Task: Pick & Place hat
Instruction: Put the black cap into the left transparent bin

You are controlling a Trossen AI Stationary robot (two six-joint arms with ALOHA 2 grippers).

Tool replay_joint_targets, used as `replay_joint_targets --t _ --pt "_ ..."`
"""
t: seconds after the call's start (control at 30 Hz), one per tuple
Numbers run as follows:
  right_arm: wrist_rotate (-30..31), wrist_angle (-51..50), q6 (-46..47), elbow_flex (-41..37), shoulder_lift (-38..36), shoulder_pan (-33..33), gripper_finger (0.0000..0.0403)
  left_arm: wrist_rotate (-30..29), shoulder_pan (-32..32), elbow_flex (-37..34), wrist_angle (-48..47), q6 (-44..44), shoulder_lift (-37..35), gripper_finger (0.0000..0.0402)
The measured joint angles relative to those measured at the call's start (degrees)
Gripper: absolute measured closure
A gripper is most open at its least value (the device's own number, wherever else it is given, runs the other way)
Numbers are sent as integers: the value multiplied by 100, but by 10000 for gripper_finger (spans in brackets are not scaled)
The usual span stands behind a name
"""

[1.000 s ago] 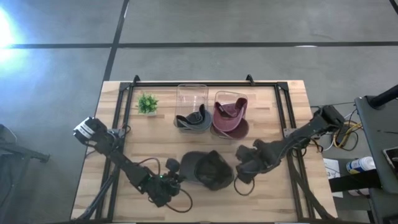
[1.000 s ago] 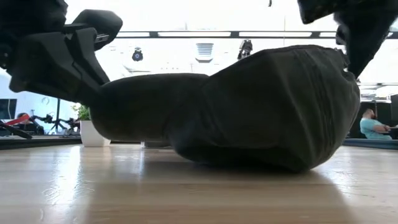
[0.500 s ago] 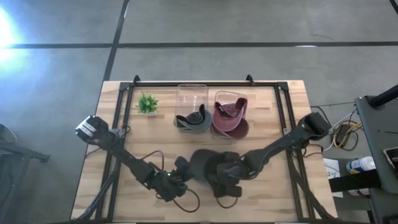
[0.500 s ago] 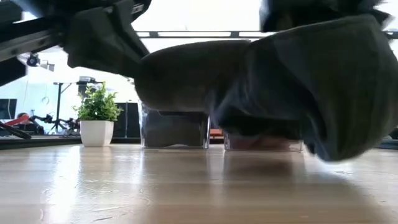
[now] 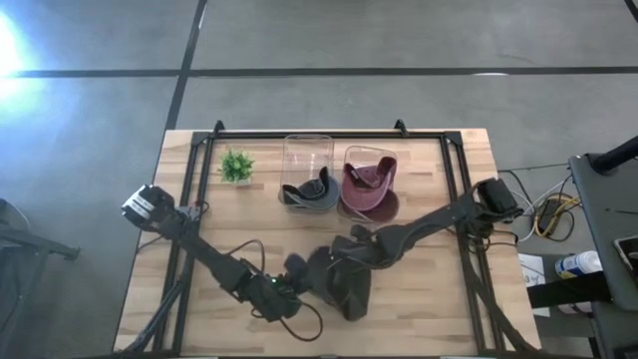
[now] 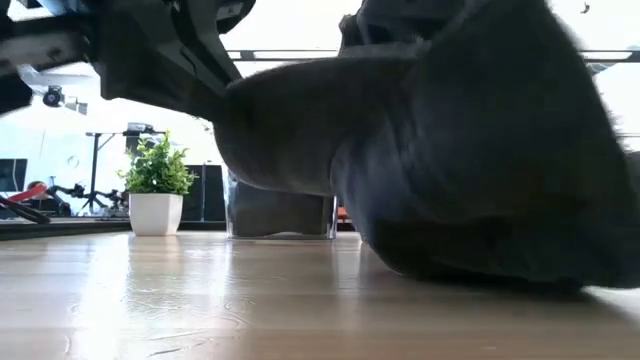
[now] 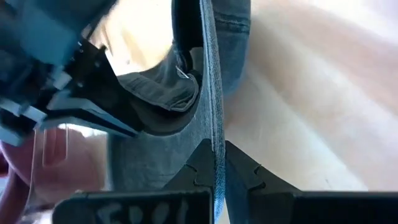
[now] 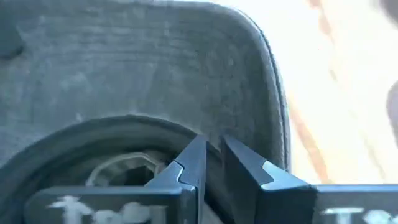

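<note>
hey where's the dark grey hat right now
In the high view the dark grey hat is at the table's front middle, just in front of the two clear bins, held between the left end effector and the right end effector.

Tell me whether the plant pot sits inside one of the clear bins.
No. The plant pot stands on bare table, left of both clear bins.
</note>
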Motion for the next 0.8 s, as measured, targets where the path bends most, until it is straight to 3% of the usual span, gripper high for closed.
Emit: replay_joint_targets --t 0.3,0.4,0.53,0.8 --pt "107 -999 -161 326 -859 253 353 -16 -75 -10 -459 -163 1 392" --pt "-169 -1491 65 323 -904 488 353 13 -100 -13 -486 -166 1 392" --pt "-761 -1237 318 267 -654 924 354 76 -100 -14 -490 -240 1 392" --pt "-819 163 567 269 238 1102 355 223 -100 -15 -295 -369 1 392"
